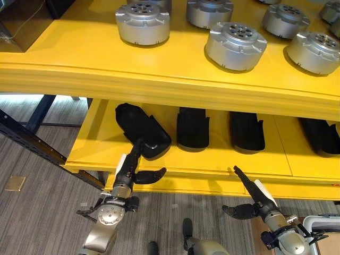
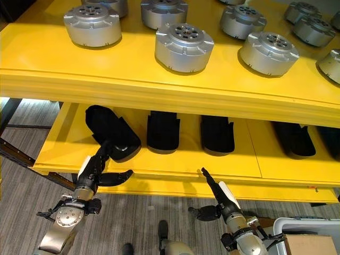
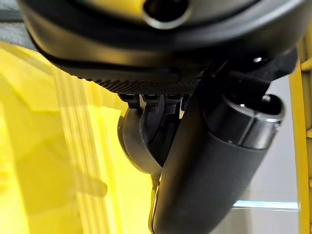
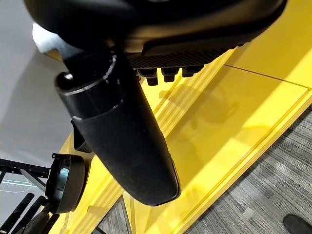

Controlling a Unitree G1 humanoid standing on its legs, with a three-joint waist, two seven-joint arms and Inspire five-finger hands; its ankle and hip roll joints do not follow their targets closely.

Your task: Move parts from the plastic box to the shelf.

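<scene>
Yellow-painted two-tier steel shelf (image 1: 159,79), with parts on both levels.

Lower tier: five black, elongated, moulded plastic shells in a row. The leftmost shell (image 1: 142,129) lies skewed, its long axis running diagonally from back-left to front-right, so that its near end overhangs towards the front lip. The second shell (image 1: 192,129), third shell (image 1: 247,131) and fourth shell (image 1: 320,136) lie straight, long axes running front to back.

Upper tier: round, silver-grey machined metal housings (image 1: 236,45). Eleven can be counted in the right eye view, several of them cut by the frame edge.

Left hand (image 1: 129,169): its fingers are straight, reaching up and forward to touch the near end of the skewed shell; the thumb is spread to the side and curled round nothing. It reads as a push or nudge rather than a grasp. This hand is the nearer one to the task's part, which lies directly ahead of its fingertips, already on the lower tier.

Right hand (image 1: 254,199): it hovers in front of the lower tier's lip, below the third shell and apart from it, fingers extended, thumb out, empty.

Judgement: the skewed shell probably needs pushing back and squaring with its neighbours. The plastic box corner (image 1: 321,223) sits at lower right.
</scene>
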